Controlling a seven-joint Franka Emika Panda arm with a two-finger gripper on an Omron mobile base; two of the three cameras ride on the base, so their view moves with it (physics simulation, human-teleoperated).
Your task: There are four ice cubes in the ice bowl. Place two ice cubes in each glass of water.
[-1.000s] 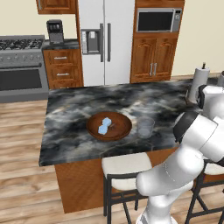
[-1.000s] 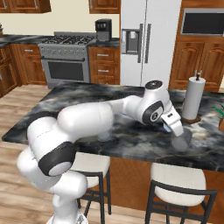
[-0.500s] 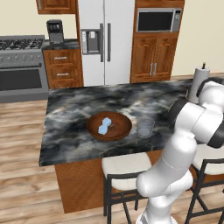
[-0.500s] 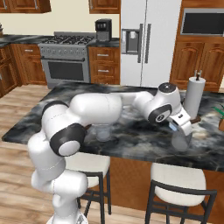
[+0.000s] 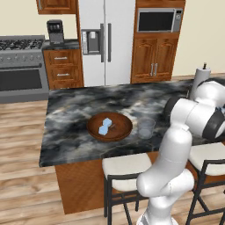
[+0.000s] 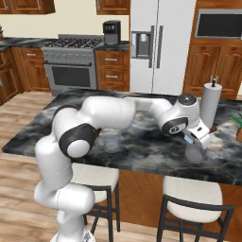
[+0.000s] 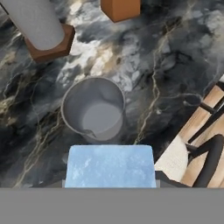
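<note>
My gripper is shut on a pale-blue ice cube, which hangs just above a clear glass of water near the island's right end. That same glass stands directly under the hand in the right base view. A second glass sits just right of the reddish-brown ice bowl. Pale-blue ice cubes lie in the bowl. In the right base view the second glass is partly behind my arm.
A white paper-towel roll on a wooden base stands close behind the right glass. A potted green plant stands beyond it. Stools line the island's near edge, and one stool shows beside the glass.
The arm's elbow has swung to the right and folded up. The gripper, with the ice cube in it, has edged right and slightly down over the right glass.
</note>
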